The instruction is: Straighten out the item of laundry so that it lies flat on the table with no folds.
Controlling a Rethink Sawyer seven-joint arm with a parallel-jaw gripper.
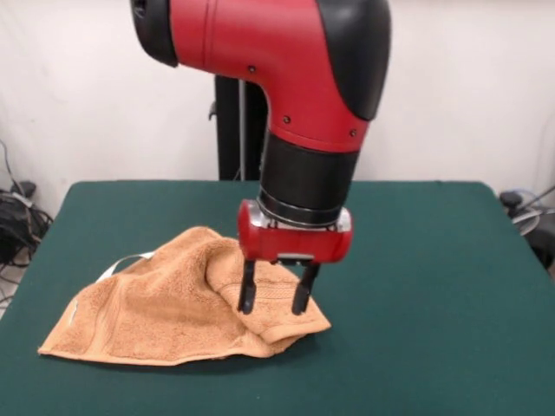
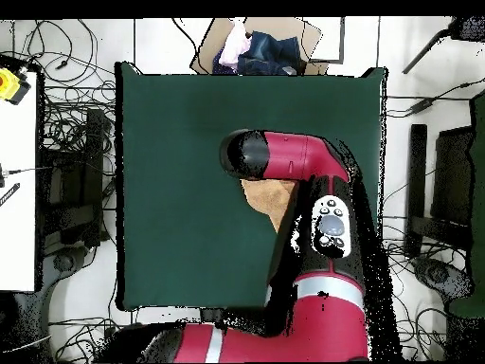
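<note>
The orange-tan towel [image 1: 156, 308] lies crumpled on the green table [image 1: 434, 260], left of centre in the front view, with folds and a raised hump in its middle. A small white label [image 1: 128, 261] sticks out at its far left edge. My gripper [image 1: 275, 302] points straight down over the towel's right end. Its two black fingers [image 1: 247, 298] are spread apart, with the tips well above the cloth surface. In the overhead view the red arm [image 2: 303, 161] covers the gripper and most of the towel [image 2: 270, 194]; only a tan corner shows on the table [image 2: 189, 142].
The black pedestal column [image 1: 238, 130] stands behind the table's far edge. In the overhead view a cardboard box with cloth items [image 2: 256, 47] sits beyond the table's top edge. Cables lie on the floor on both sides, and a white bench [image 2: 17, 171] stands at the left.
</note>
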